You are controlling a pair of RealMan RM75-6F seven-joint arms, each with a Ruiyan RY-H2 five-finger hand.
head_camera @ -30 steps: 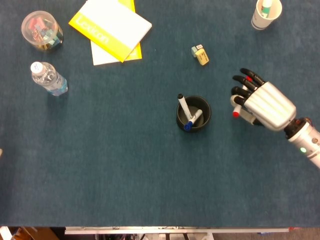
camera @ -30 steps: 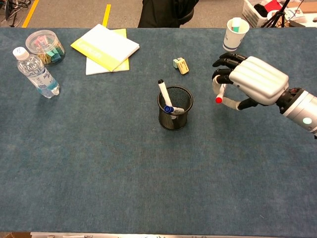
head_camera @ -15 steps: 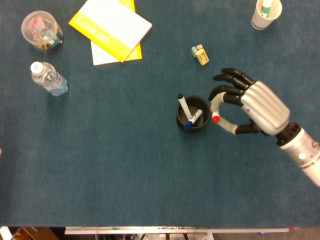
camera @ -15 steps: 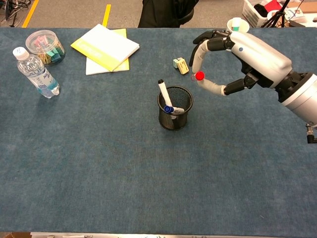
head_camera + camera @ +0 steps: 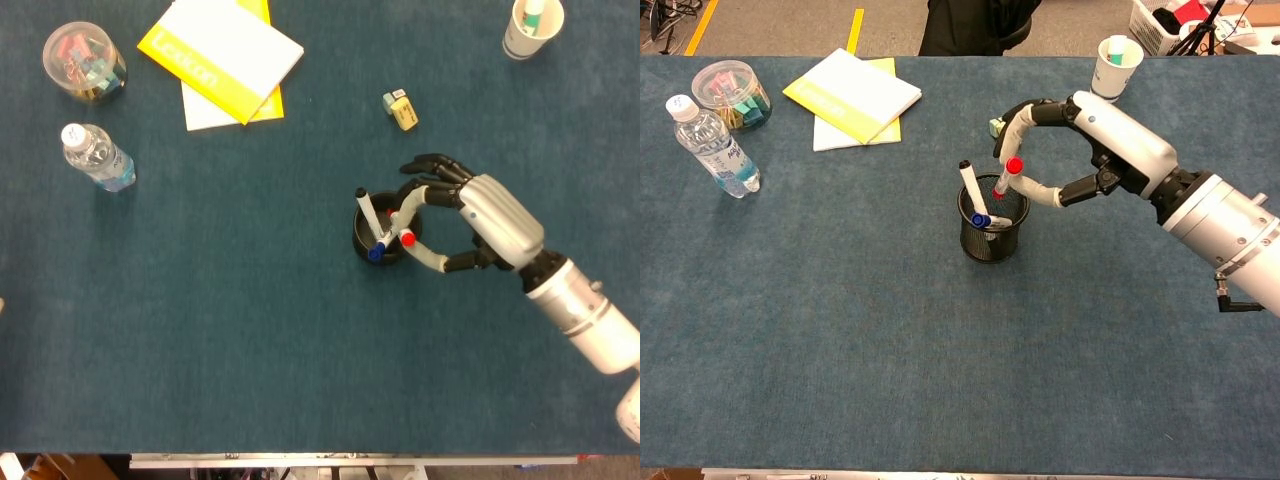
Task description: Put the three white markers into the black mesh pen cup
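Note:
The black mesh pen cup [image 5: 392,258] [image 5: 985,240] stands mid-table. Inside it lean a white marker with a black cap [image 5: 366,210] [image 5: 969,185] and another with a blue cap [image 5: 380,247] [image 5: 985,220]. My right hand [image 5: 470,215] [image 5: 1095,130] hovers over the cup's right side. It pinches a third white marker with a red cap [image 5: 404,232] [image 5: 1008,178] between thumb and a finger. That marker stands nearly upright, red cap up, its lower end inside the cup's mouth. My left hand appears in neither view.
A water bottle [image 5: 97,157] [image 5: 712,147] and a clear jar of clips [image 5: 84,62] [image 5: 730,93] stand far left. Yellow and white booklets [image 5: 222,55] [image 5: 852,95] lie at the back. A small eraser [image 5: 400,109] [image 5: 1005,131] lies behind the cup; a paper cup [image 5: 532,27] [image 5: 1115,66] is back right.
My right hand has carried the red-capped marker leftward from the table's right side to the cup, turning it upright. Its lower end now dips into the cup.

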